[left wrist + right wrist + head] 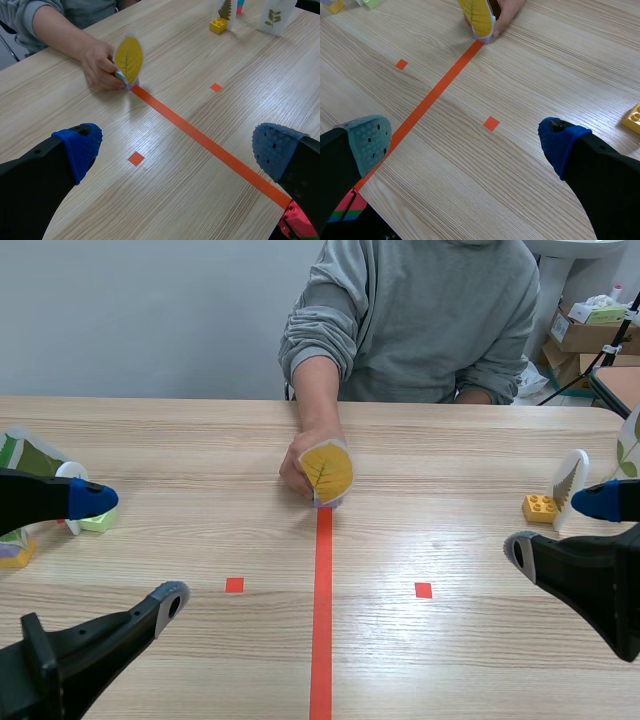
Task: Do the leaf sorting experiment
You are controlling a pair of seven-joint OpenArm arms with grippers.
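Yellow leaf card (327, 471) stands upright at 12 o'clock on the tabletop (450, 660), at the far end of the orange tape line (323, 610), gripped at its base by a person's hand (300, 465). Both robot arms wait at the near edge. The left end effector (179, 147) is spread wide and empty, and so is the right end effector (465, 139).

The step in hand appears to be presenting the card for sorting. A clean pickup would likely mean waiting until the hand lets go, then closing the pads low on the card's stand, not on the thin leaf face, and keeping it upright. The base is partly hidden by the fingers, so its shape cannot be told.

At 9 o'clock, just beyond the left arm, a green-and-brown leaf card (35, 455) stands by a pale green brick (98, 522). At 3 o'clock a fern leaf card (570, 485) rises beside a yellow brick (538, 507), close to the right arm. The hand itself is the chief obstacle.
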